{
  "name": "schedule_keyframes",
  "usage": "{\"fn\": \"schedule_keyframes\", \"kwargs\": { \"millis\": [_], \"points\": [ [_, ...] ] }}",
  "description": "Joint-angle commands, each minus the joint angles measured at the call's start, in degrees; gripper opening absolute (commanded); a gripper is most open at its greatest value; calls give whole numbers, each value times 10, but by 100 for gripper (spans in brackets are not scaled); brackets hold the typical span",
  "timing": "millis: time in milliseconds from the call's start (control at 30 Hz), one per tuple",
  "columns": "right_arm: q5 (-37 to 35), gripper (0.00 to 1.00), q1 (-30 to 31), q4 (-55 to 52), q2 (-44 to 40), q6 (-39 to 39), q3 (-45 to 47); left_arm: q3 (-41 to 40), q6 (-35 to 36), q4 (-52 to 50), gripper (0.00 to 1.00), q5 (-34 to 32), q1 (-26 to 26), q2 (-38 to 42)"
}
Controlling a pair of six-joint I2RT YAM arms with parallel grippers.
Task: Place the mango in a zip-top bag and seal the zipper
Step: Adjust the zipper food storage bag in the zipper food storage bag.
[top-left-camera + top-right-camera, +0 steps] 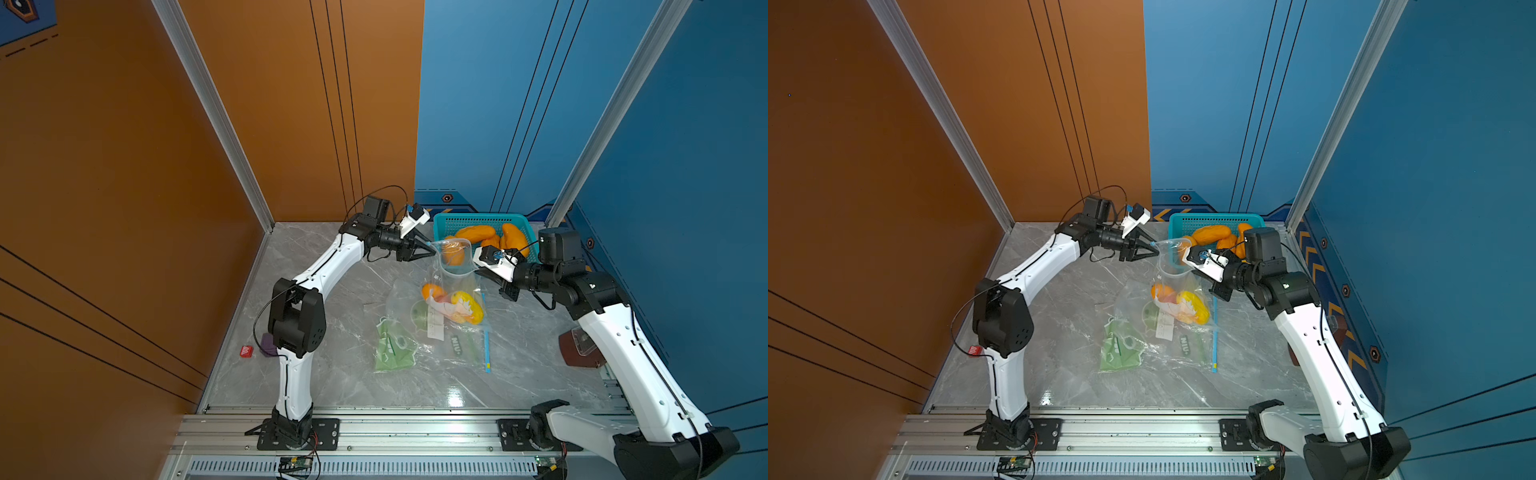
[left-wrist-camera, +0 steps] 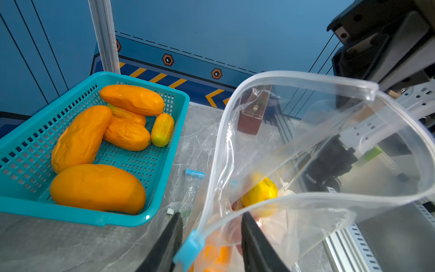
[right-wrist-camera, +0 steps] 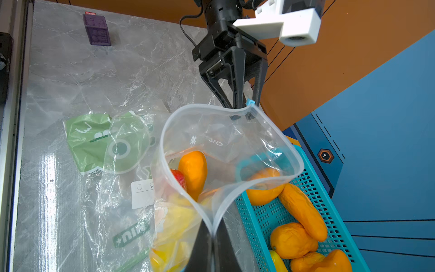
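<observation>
Risking bag [image 3: 235,141] slip: right gripper [image 3: 213,232] pinches rim [image 3: 164,131], left gripper [image 2: 211,214] gapes around slider [image 2: 189,247], mango [image 3: 193,172] weight could tug free.

Clear zip-top bag [image 3: 230,141]: upright above the counter [image 3: 94,70], mouth spread wide open, blue slider [image 3: 250,102] at one end of the zipper. Orange mango [image 3: 193,174]: inside the bag, standing on end.
</observation>
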State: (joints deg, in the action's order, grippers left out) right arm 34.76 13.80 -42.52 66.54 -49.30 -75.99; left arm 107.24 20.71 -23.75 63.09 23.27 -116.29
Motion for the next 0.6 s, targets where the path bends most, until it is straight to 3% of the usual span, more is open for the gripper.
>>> {"fn": "schedule_keyframes", "kwargs": {
  "millis": [0, 100, 300, 567],
  "points": [
    [9, 0, -5, -4, 0, -1, 5, 29, -7, -1, 31, 17, -1, -8],
    [8, 0, -8, -3, -2, -1, 7, 35, -18, -1, 25, 16, -6, -7],
    [11, 0, -12, 0, -4, 0, 10, 15, -20, -1, 0, -3, -10, 22],
    [10, 0, -24, 3, -3, 2, 13, -38, -11, -2, 0, -33, -14, 84]
  ]
}}
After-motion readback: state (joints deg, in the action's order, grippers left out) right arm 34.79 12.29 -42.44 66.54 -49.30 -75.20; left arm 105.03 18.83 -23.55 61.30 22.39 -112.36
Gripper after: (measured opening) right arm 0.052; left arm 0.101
